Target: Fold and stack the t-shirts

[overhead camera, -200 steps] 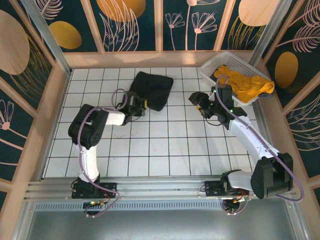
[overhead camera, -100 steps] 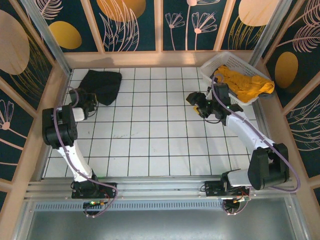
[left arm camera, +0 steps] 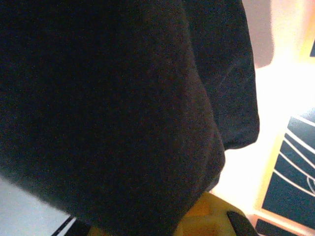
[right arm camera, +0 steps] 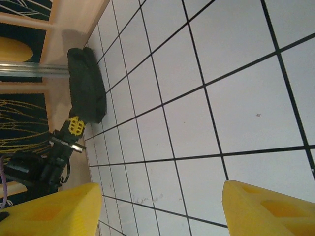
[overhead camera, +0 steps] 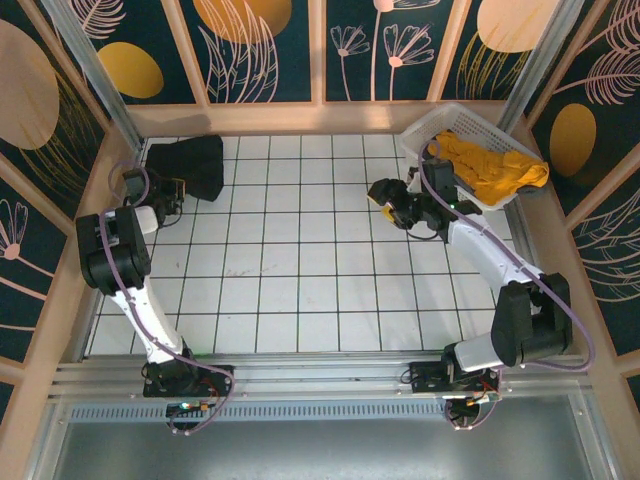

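Observation:
The black t-shirt (overhead camera: pixel 190 163) lies folded in the far left corner of the tiled table. My left gripper (overhead camera: pixel 174 187) is shut on its near edge. In the left wrist view the black t-shirt (left arm camera: pixel 113 108) covers almost everything, with one yellow finger (left arm camera: pixel 209 219) showing under it. The mustard-orange t-shirt (overhead camera: pixel 492 168) lies crumpled in the white basket (overhead camera: pixel 440 122) at the far right. My right gripper (overhead camera: pixel 386 196) hovers left of the basket, open with nothing in it. In the right wrist view its yellow fingers (right arm camera: pixel 54 211) stand wide apart over bare tiles, and the black t-shirt (right arm camera: pixel 86 86) shows far off.
Wooden side walls (overhead camera: pixel 100 200) and metal corner posts (overhead camera: pixel 95 75) close in the table. The left arm (overhead camera: pixel 115 255) stands folded against the left wall. A metal rail (overhead camera: pixel 300 375) runs along the near edge.
My left gripper has dragged the black t-shirt from the far middle of the table to the far left corner. The right gripper has shifted slightly left and stays open.

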Available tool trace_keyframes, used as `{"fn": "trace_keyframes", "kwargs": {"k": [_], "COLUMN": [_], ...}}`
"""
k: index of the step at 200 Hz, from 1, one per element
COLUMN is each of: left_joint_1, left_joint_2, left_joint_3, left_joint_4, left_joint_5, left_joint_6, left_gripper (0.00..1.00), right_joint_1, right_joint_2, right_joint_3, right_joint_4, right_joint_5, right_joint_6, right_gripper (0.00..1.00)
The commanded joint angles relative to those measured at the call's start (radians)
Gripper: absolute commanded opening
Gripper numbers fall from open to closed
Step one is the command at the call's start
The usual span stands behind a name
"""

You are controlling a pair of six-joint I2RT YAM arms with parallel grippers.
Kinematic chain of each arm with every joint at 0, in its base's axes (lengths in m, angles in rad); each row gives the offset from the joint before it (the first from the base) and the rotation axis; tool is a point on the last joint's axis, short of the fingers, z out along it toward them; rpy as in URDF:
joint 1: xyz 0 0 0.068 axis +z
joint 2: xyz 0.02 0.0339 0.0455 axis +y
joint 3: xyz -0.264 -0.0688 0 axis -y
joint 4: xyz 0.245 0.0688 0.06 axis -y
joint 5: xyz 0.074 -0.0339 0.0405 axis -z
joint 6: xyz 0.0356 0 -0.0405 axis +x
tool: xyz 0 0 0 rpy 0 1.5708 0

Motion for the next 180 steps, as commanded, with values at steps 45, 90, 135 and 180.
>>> {"fn": "trace_keyframes", "kwargs": {"k": [45, 90, 135, 180], "left_joint_1": [-0.002, -0.053, -0.148, -0.186], "left_joint_2": [-0.102, -0.446, -0.735, -0.988], "left_joint_3": [0.030, -0.051, -0.228, -0.193], "left_joint_4": [-0.238, -0.427, -0.411, -0.685], "left_joint_5": [-0.046, -0.259, -0.401, -0.723], "left_joint_6": [0.188, 0.230, 0.123, 0.297], "left_gripper": [0.50, 0.99, 0.99, 0.99], "right_joint_1": [-0.002, -0.002, -0.051, -0.103], "right_joint_2": [-0.017, -0.101, -0.079, -0.167], "right_joint_3": [0.007, -0.001, 0.092, 0.230], "right_joint_4": [0.202, 0.355, 0.273, -0.108], "right_joint_5": [-0.128, -0.105, -0.075, 0.438], "right_joint_6": [-0.020, -0.004, -0.007, -0.231], "right_gripper": [0.66, 0.81, 0.99, 0.99]}}
